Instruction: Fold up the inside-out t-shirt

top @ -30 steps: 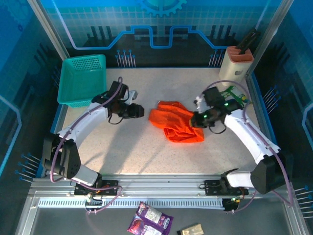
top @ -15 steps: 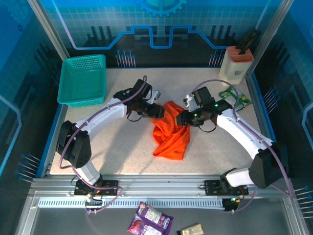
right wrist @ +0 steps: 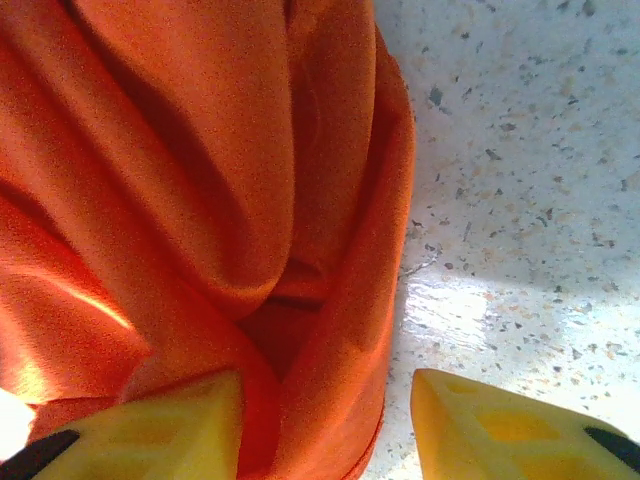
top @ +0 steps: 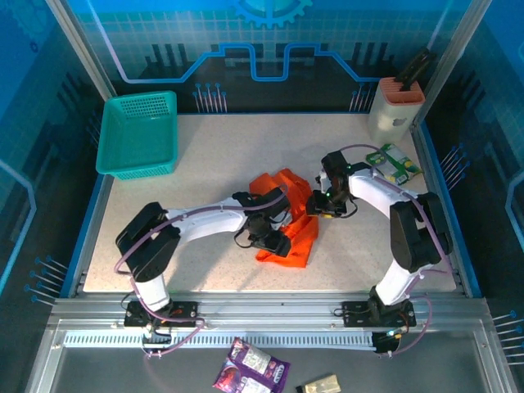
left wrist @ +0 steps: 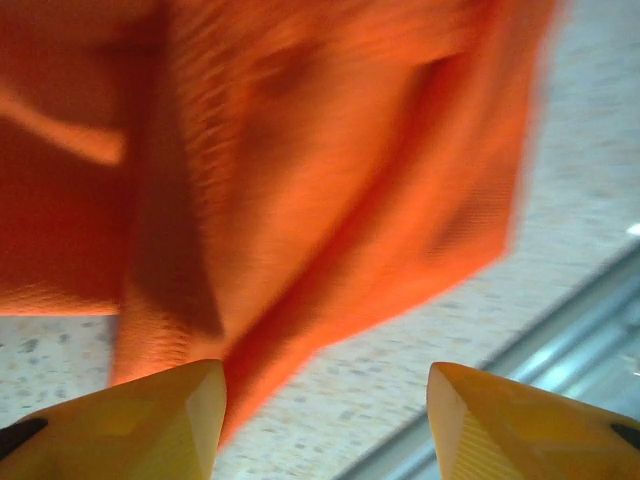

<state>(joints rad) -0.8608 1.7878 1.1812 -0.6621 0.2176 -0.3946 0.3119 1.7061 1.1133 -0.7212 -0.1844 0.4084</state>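
Speckled table (top: 205, 155), plain orange t-shirt (top: 293, 190) bunched centrally, teal basket (top: 137, 169) far-left

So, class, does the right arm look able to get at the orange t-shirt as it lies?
Probably yes: the right gripper hangs open over the edge of the t-shirt, with nothing between them.

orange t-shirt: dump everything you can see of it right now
The t-shirt is plain bright orange, thin soft-looking cloth, no print visible. It lies crumpled in a bunched heap near the middle of the speckled table, not spread flat, with deep folds. The left gripper is at its near-left edge and the right gripper at its right side, both open.
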